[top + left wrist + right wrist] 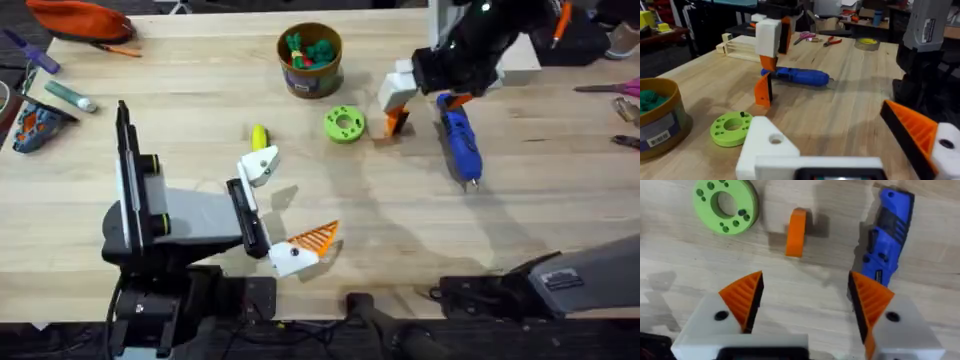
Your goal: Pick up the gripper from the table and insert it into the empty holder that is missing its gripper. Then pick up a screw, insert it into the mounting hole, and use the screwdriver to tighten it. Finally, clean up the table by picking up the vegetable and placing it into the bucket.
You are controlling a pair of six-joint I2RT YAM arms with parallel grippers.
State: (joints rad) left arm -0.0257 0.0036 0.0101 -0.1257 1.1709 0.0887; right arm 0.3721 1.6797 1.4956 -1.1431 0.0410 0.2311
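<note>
Right gripper (805,305) spread wide above the orange gripper (796,231), screwdriver (460,140) at its 3 o'clock, left gripper (285,210) wide, one holder (262,165) bare, vegetable (259,135) at the bucket's (311,80) 7 o'clock.

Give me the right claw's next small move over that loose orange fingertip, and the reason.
Probably lower the right claw straight down and close on the gripper. It hangs open above the gripper, which stands on edge between the green disc and the screwdriver, and the left arm's holder has no orange pad.
</note>
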